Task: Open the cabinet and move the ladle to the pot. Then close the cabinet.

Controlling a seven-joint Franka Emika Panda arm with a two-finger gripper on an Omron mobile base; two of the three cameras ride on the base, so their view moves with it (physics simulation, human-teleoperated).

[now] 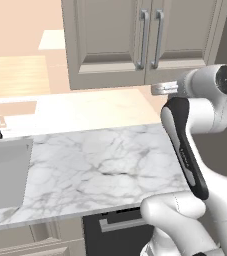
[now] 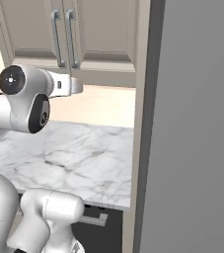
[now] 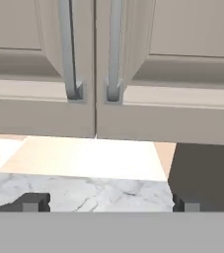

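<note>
Beige-grey wall cabinet [image 3: 133, 113] hangs shut above the marble counter's [image 1: 100, 165] back edge. Gripper [image 3: 111, 203] gapes wide, empty; rise squarely onto one silver bar handle [image 3: 114, 54] before closing.

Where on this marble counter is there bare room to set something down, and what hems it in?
The marble counter is bare from the sink at its left end across to the tall dark grey unit at its right end. Overhead, the closed cabinet hangs with open wall below it. The crowding is at the right: the open gripper faces the handles there.
</note>
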